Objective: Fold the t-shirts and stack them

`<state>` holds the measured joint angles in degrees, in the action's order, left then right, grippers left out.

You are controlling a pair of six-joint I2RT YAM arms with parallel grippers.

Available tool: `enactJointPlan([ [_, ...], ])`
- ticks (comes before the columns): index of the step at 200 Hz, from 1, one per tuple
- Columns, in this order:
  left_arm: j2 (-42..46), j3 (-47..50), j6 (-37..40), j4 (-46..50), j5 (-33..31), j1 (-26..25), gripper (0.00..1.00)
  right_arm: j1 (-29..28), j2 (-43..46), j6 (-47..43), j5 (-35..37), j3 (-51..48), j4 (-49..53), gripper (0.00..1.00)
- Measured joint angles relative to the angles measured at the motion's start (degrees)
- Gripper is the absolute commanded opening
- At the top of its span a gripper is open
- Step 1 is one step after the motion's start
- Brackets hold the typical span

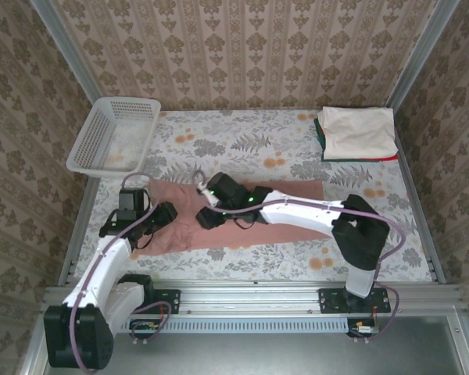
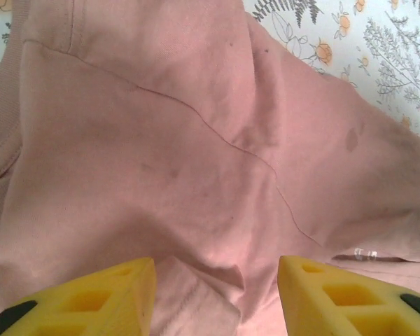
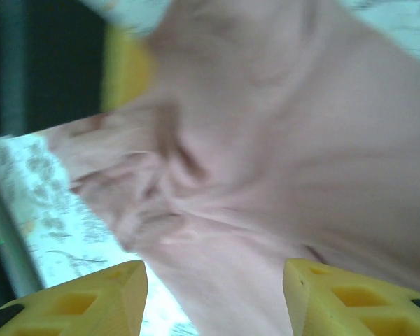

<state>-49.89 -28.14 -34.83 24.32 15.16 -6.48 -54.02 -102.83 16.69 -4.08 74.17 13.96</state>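
Three done: folded stack of cream, green and red tees [image 1: 358,134] sits at the tabletop [image 1: 297,258] far-right corner. Dusty-pink cotton tee [image 1: 293,191] lies mid-table, unfolded. My left end effector [image 2: 217,297] and right end effector [image 3: 215,297] gape above it, probably empty; right view is blurry.

The counter [image 1: 281,148], covered in a floral pattern, carries three things. A white lattice basket [image 1: 94,144] sits at its far left corner. A stack [image 1: 358,131] of folded tees, cream on top, lies at the far right corner. A pink tee [image 1: 289,190] lies spread across the near middle, creased at its left end.
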Motion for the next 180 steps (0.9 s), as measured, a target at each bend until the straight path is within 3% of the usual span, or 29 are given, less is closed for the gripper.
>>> enactJointPlan([
  [36, 3.7, 4.4, -0.7, 1.6, -1.7, -0.3, 0.38, 12.6, 0.7, 6.2, 5.4, -3.4, 5.6, 0.57],
  [55, 0.8, 5.5, -1.0, 3.1, -2.1, -0.3, 0.23, 19.2, -1.2, 8.6, 7.8, -3.5, 8.7, 0.56],
  [66, -1.1, 5.6, -1.1, 3.8, -2.4, -0.5, 0.0, 22.0, -2.6, 9.4, 8.8, -3.5, 10.5, 0.56],
  [128, -3.2, 5.7, -1.7, 7.0, -8.6, -3.2, 0.0, 31.1, -7.0, 11.8, 9.6, -3.3, 16.1, 0.57],
  [180, 1.3, 5.7, -3.7, 10.1, -13.1, -3.3, 0.0, 36.7, -7.0, 11.7, 2.1, -3.3, 14.7, 0.57],
])
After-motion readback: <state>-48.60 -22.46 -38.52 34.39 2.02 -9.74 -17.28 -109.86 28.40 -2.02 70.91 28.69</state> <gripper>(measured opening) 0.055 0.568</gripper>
